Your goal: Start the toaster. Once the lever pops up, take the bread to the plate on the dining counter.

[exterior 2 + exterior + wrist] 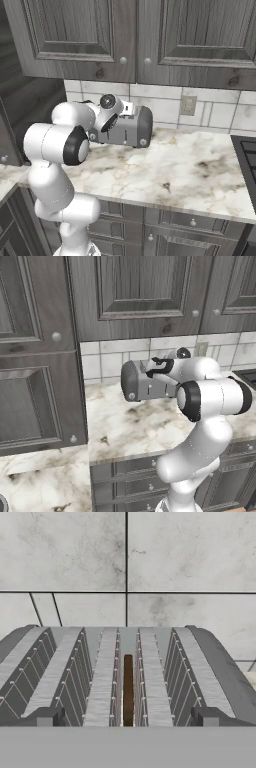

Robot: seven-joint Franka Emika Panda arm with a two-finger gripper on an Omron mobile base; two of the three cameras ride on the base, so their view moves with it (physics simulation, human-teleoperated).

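Note:
The gray toaster point(136, 383) point(131, 129) stands on the marble worktop against the tiled wall. My hand hovers just above and in front of its top. In the hand view the toaster's slots point(102, 677) run away from me, and the bread point(128, 687) shows as a thin brown edge sunk in the middle slot. My gripper point(127, 718) is open, with one fingertip point(47, 717) on each side of the slots and nothing between them. A dark round rim point(2, 503) peeks in at the lower left corner; I cannot tell whether it is the plate.
Gray wall cabinets point(135, 291) hang low over the toaster. A dark cooktop point(246, 150) lies at the right end of the worktop point(190, 170). A tall cabinet point(35, 366) closes off the left side. A nearer marble slab point(40, 481) lies at the lower left.

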